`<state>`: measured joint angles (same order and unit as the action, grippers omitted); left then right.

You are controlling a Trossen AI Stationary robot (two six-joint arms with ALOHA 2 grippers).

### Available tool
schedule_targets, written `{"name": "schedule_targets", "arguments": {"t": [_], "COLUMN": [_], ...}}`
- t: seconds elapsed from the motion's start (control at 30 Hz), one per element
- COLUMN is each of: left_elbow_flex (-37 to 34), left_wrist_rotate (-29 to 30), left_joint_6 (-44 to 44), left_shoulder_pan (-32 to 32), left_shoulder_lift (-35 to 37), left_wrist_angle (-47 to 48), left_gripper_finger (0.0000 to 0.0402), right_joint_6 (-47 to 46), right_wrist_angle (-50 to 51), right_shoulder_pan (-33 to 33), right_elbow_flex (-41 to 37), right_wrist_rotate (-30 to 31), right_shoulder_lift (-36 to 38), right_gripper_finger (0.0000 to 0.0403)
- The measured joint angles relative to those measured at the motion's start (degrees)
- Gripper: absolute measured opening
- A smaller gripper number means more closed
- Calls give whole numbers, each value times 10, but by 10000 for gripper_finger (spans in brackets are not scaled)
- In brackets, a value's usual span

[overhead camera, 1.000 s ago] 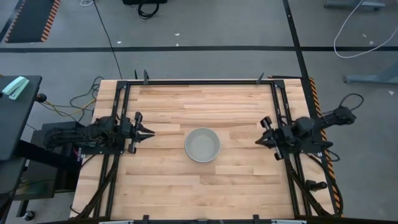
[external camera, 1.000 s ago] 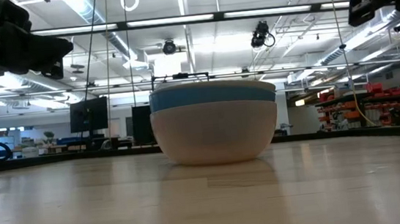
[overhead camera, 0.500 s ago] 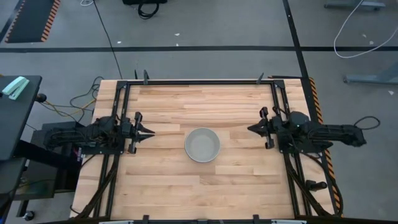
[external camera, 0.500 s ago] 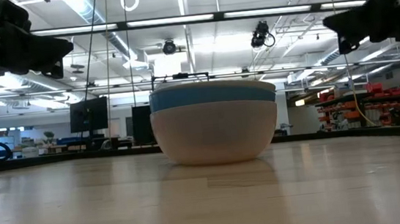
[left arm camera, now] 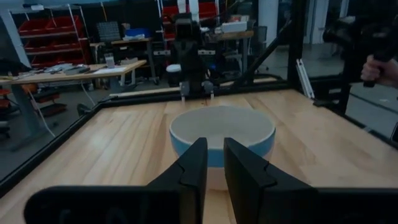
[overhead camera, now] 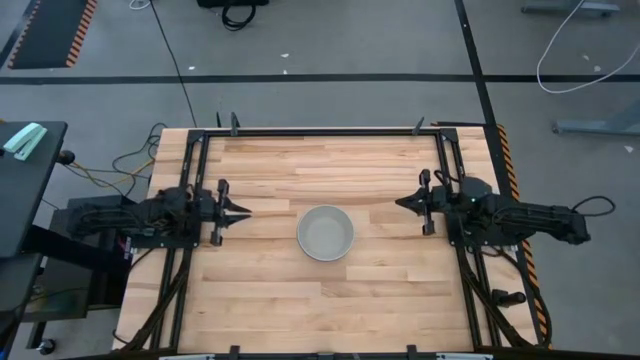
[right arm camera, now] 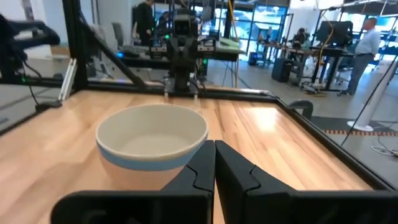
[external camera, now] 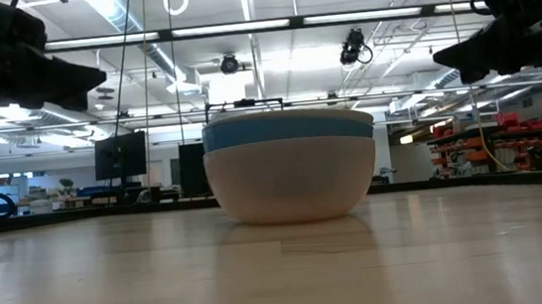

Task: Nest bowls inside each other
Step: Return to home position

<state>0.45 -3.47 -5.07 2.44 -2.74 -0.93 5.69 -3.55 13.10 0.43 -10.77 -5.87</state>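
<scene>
The three bowls stand nested in one stack at the table's middle, resting on the base of the outer one. In the low view the stack shows a salmon outer wall, a blue band above it and a grey-white rim on top. My left gripper hovers left of the stack and points at it, its fingers a narrow gap apart. My right gripper hovers right of the stack and points at it, shut. Neither touches the bowls.
Bare wooden tabletop lies around the stack, inside a black frame rail. Each wrist view shows the other arm across the table. People stand in the room beyond, and a hand shows off the table.
My right gripper has swung from a slanted pose toward the table's far edge and a little toward the stack, coming lower and turning to point level at the bowls. The stack has stayed where it was.
</scene>
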Motion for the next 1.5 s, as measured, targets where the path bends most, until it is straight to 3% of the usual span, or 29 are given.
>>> {"name": "schedule_targets", "arguments": {"t": [0.37, 1.5], "left_elbow_flex": [-1, -1], "left_wrist_rotate": [0, 0], "left_joint_6": [-6, -1], "left_shoulder_pan": [0, 0], "left_shoulder_lift": [-40, -40], "left_wrist_angle": [-5, -17], "left_gripper_finger": [55, 60], "right_joint_6": [5, 5], "right_wrist_angle": [6, 5], "right_shoulder_pan": [0, 0], "right_elbow_flex": [0, 0], "right_wrist_rotate": [4, 5], "right_shoulder_lift": [-4, -4], "right_gripper_finger": [18, 18]}}
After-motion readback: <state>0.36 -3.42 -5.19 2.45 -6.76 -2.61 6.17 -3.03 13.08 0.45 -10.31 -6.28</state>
